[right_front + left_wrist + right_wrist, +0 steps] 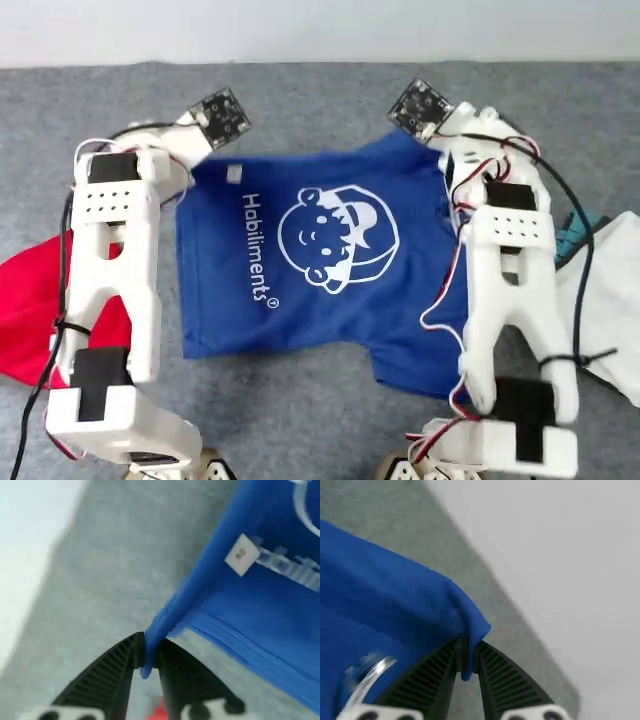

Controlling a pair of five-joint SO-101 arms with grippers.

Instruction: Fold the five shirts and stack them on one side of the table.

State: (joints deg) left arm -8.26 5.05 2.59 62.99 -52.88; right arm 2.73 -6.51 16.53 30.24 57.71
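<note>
Red shirt sits at the table's left edge. Left gripper is clamped on a far corner of the blue shirt, right gripper on the other. Shirt lies flat mid-table, print up. Both bites look thin, so one slipping would likely skew the fold. White shirt far right.

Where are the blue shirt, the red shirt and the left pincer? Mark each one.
blue shirt (pixel 300 325): high view, plain cloth below its print.
red shirt (pixel 25 300): high view, middle of the visible cloth.
left pincer (pixel 146 652): left wrist view, between fingertips, on pinched blue cloth.
</note>
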